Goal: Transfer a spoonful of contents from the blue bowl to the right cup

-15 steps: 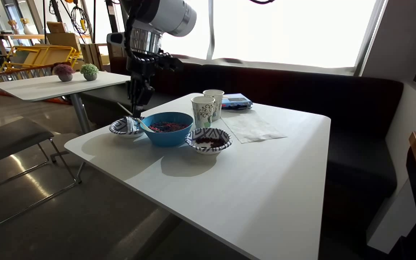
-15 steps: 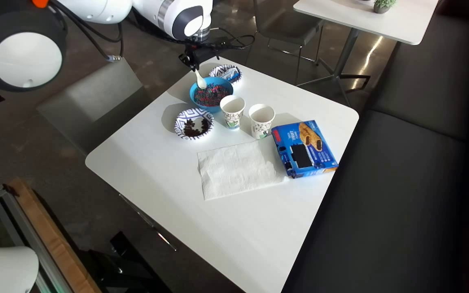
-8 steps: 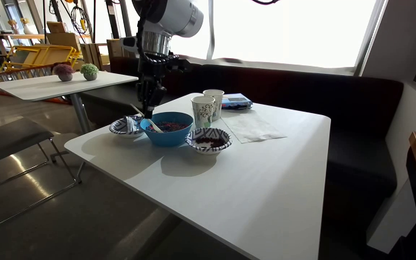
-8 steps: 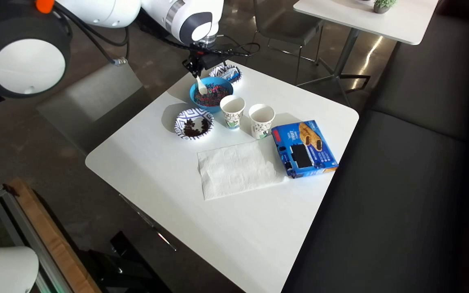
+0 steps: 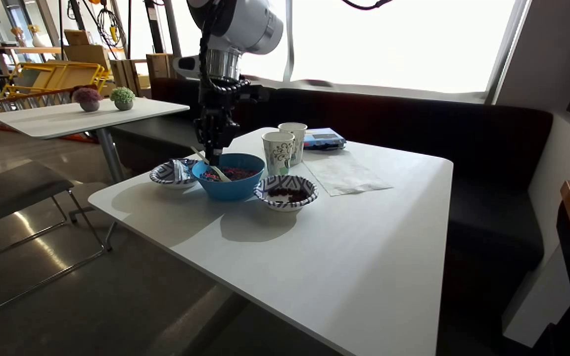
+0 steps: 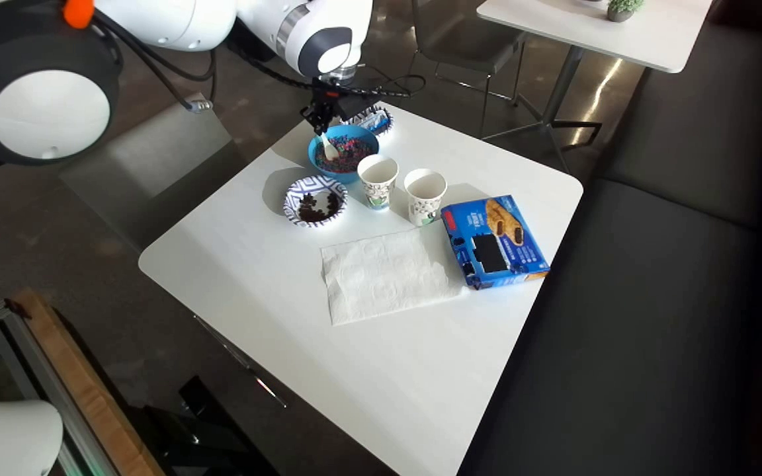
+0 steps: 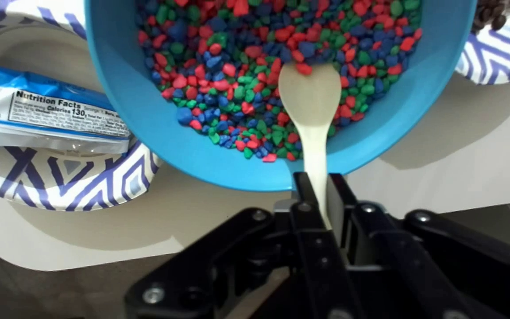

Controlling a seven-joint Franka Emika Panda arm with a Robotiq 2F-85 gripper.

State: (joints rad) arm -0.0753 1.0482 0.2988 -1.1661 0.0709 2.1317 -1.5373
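The blue bowl (image 5: pixel 233 193) stands near a table corner, full of red, green and blue pebble-like bits; its wall also shows in the wrist view (image 7: pixel 117 71). My gripper (image 7: pixel 318 179) is shut on the handle of a cream spoon (image 7: pixel 310 99). The spoon's head lies over the bits inside the bowl, and a red bit overlaps its tip; the rest of its head looks bare. The gripper (image 5: pixel 214 159) is just above the bowl's rim. Two patterned paper cups stand beside the bowl: the left cup (image 6: pixel 378 188) close to it, the right cup (image 6: pixel 424 201) farther off.
A patterned paper bowl (image 6: pixel 292 206) with dark chips stands close to the blue bowl. Another patterned bowl (image 7: pixel 91 192) holding a wrapped bar (image 7: pixel 60 110) is on its other side. A paper towel (image 6: pixel 387 277) and a blue box (image 6: pixel 497 241) lie beyond the cups.
My gripper has moved rightward in an exterior view with the spoon, and the spoon's head has gone farther in over the bowl's contents. The bowls and cups have not moved.
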